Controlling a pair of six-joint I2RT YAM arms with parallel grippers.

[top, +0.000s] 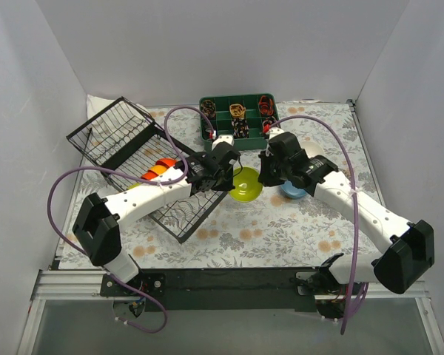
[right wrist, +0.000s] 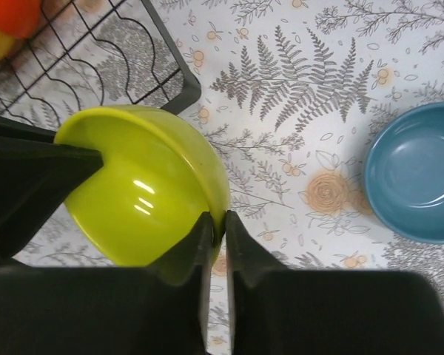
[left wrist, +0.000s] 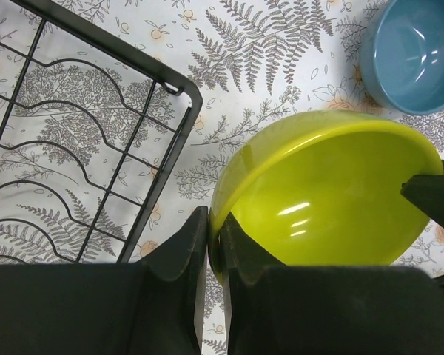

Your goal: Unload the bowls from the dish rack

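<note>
A lime-yellow bowl (top: 246, 185) hangs tilted above the table between both arms. My left gripper (left wrist: 214, 231) is shut on its left rim and my right gripper (right wrist: 220, 222) is shut on the opposite rim. The bowl is large in both wrist views (left wrist: 333, 192) (right wrist: 140, 192). A blue bowl (right wrist: 418, 170) stands upright on the table to the right, also in the left wrist view (left wrist: 418, 55), and partly under the right arm from above (top: 292, 192). The black wire dish rack (top: 118, 133) lies at the left, with orange and red bowls (top: 157, 170) standing in its slots.
A green divided tray (top: 237, 115) with small items stands at the back centre. The rack's flat wire panel (left wrist: 81, 148) lies on the floral cloth just left of the held bowl. White walls close in the table on three sides.
</note>
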